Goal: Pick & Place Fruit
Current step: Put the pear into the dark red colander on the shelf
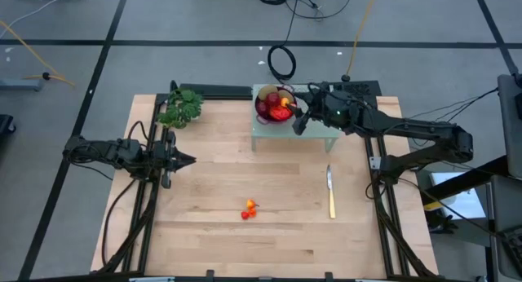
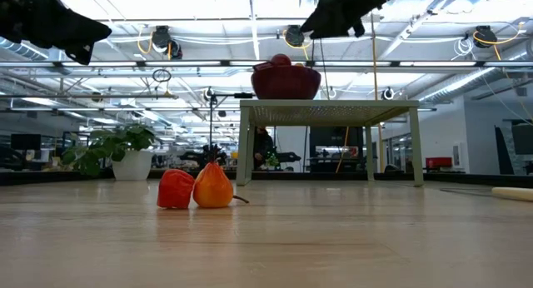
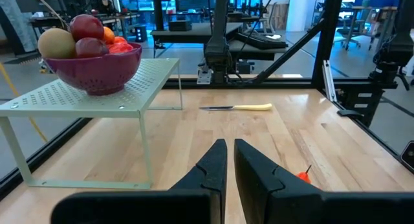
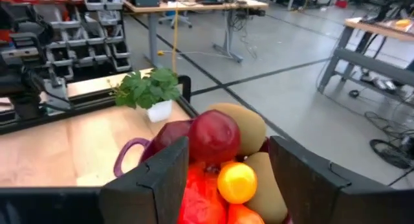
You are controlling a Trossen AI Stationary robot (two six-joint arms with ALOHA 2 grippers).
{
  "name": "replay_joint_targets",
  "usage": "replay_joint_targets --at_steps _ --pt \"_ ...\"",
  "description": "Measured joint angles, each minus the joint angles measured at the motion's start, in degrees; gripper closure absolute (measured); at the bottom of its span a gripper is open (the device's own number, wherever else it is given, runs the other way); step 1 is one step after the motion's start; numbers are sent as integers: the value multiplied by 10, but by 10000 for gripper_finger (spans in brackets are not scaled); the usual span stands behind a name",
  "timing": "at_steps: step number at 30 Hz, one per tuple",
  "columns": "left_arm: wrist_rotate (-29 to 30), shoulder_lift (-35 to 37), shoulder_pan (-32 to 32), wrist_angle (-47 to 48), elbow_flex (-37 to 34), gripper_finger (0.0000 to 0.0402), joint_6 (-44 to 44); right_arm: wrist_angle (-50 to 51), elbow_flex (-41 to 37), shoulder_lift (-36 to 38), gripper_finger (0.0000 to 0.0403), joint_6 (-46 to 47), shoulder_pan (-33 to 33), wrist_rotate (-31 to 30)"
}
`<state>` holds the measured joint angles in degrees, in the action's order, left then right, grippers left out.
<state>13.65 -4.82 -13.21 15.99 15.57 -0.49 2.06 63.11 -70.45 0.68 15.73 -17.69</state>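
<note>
From above, the right gripper (image 1: 303, 117) reaches over the magenta colander (image 1: 274, 104) that sits on a pale green perforated stand (image 1: 281, 138) at the table's far edge, a placement that suggests fruit is being gathered there; the left gripper (image 1: 186, 160) waits near the table's left side, fingers together and empty. Three small orange-red fruits (image 1: 249, 209) lie touching on the bare wood toward the near edge, well apart from the yellow-handled knife (image 1: 330, 194) and the green leafy bunch (image 1: 182, 107) in the far left corner. The low view shows two of them up close — one redder and crumpled-looking (image 2: 176, 189), one smooth, orange and teardrop-shaped with a thin stem (image 2: 213, 186) — while the colander rides high on the stand's slim legs. The left wrist view gives the bowl's pierced wall and its heap: an olive-brown kiwi (image 3: 57, 43), glossy dark red round fruit (image 3: 89, 28), orange pieces behind. In the right wrist view the dark fingers (image 4: 154, 180) stand apart on either side of the pile, clamped on nothing — a matte kiwi, a shiny dark red fruit (image 4: 214, 136) and a small waxy orange one (image 4: 236, 181) lie between them, so I judge a piece is being let go or just set down.
</note>
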Motion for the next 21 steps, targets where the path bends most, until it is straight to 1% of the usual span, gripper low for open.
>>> replay_joint_targets --at_steps 3,6,10,16,18,21 --pt "0 0 0 0 0 369 0 7 0 10 211 -7 -24 -32" --pt "0 0 0 0 0 369 0 8 0 22 241 -23 -46 -49" --pt "0 0 0 0 0 369 0 24 0 38 299 -15 -67 -49" --pt "0 0 0 0 0 369 0 80 0 64 388 18 -89 -46" --pt "0 0 0 0 0 369 0 99 0 72 398 26 -97 -46" --pt "0 0 0 0 0 369 0 118 0 86 393 48 -109 -46"
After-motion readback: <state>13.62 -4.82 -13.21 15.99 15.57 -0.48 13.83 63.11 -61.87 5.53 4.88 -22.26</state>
